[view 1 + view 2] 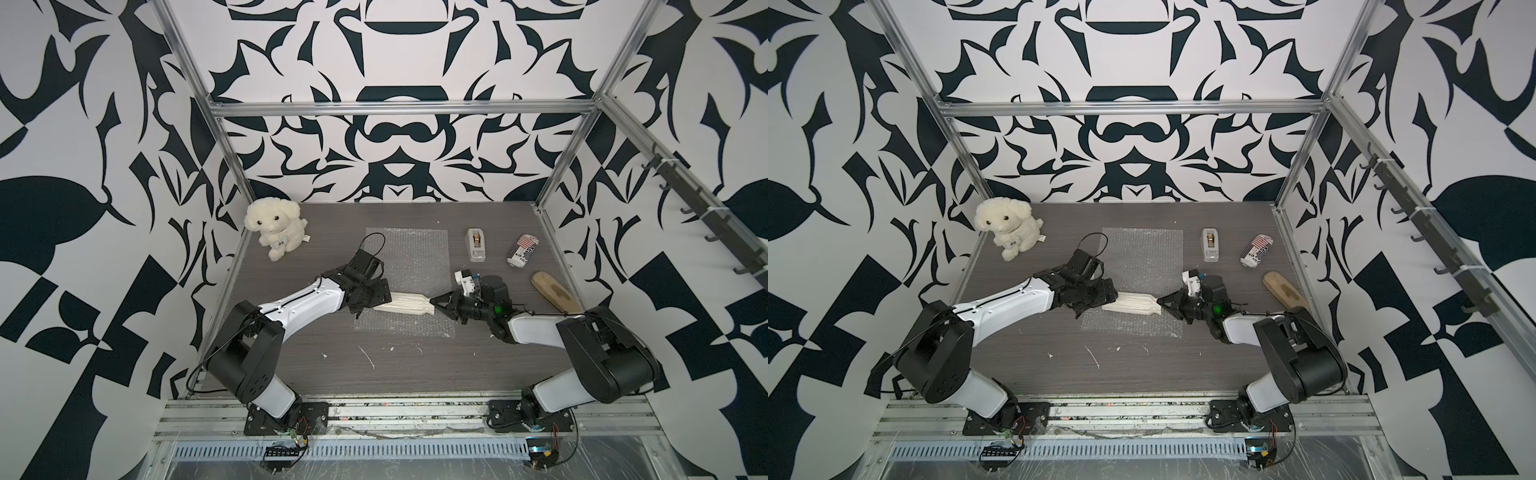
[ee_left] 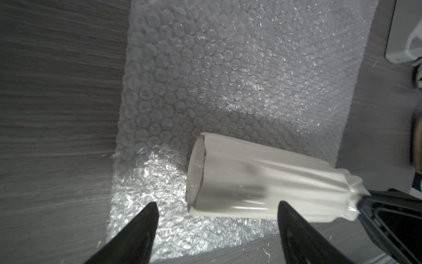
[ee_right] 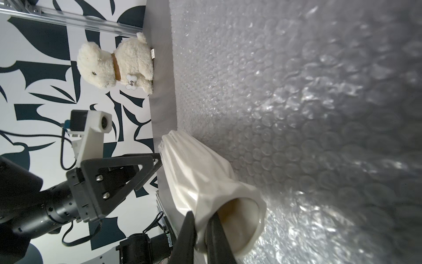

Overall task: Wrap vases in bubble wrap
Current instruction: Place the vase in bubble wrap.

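The cream ribbed vase (image 1: 405, 306) (image 1: 1136, 305) lies on its side across the near end of the bubble wrap (image 1: 409, 257) (image 1: 1144, 253), which is spread flat on the table. My right gripper (image 1: 434, 305) (image 3: 202, 213) is shut on the vase's rim, one finger inside the mouth and one outside. My left gripper (image 1: 374, 301) (image 2: 217, 203) is open at the vase's base end. The left wrist view shows the vase (image 2: 262, 182) just beyond its fingertips, resting on the bubble wrap (image 2: 228, 80). In the right wrist view the vase (image 3: 205, 173) lies against the bubble wrap (image 3: 296, 91).
A white plush dog (image 1: 274, 226) sits at the back left. A grey tape dispenser (image 1: 476, 245), a printed can (image 1: 523, 249) and a flat wooden piece (image 1: 552, 291) lie to the right of the sheet. White flecks (image 1: 365, 357) dot the table's front.
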You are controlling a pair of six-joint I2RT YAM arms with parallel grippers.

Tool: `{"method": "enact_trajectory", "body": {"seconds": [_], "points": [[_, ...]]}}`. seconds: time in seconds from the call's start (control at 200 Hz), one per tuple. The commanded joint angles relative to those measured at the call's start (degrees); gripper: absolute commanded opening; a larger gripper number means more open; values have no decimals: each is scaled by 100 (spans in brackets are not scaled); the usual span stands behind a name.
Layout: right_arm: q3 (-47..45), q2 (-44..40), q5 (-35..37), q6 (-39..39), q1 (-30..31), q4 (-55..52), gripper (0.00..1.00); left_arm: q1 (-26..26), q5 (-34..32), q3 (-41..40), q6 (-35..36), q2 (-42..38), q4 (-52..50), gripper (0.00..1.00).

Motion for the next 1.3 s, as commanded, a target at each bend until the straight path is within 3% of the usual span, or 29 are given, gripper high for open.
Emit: {"method": "enact_trajectory", "body": {"seconds": [0.0, 0.24, 0.53, 0.73, 0.755, 0.83, 0.855, 0.875, 0.96, 1.145, 1.225, 1.295], "points": [[202, -271, 219, -455, -15, -743, 9, 17, -35, 138, 316, 88, -60, 84], [306, -10, 334, -800, -19, -1067, 11, 17, 123, 37, 274, 171, 114, 84], [739, 107, 675, -1465, -19, -1906, 22, 0, 102, -82, 316, 302, 86, 84], [1398, -732, 1427, -2590, -19, -3956, 49, 8, 64, -118, 316, 376, 29, 84], [1495, -873, 1527, -2732, -9, -4215, 56, 4, 66, -120, 316, 390, 20, 84], [1801, -1305, 2011, -3180, 36, -4970, 58, 8, 65, -110, 316, 411, 7, 84], [1893, -1451, 2208, -3366, 91, -5198, 84, 7, 62, -111, 316, 423, -13, 84], [1960, -1561, 2386, -3490, 155, -5376, 88, 6, 57, -118, 316, 427, -17, 84], [2141, -1966, 3105, -4213, 740, -5801, 87, 3, 57, -130, 316, 424, -23, 84], [2042, -2277, 4447, -6737, 2858, -5588, 75, 2, 41, -160, 307, 397, -29, 84], [1736, -2247, 4500, -7884, 3304, -5253, 64, 3, 58, -170, 281, 424, 15, 84], [1356, -2186, 4651, -8516, 3553, -4830, 62, 8, 70, -150, 277, 471, 13, 84]]}}
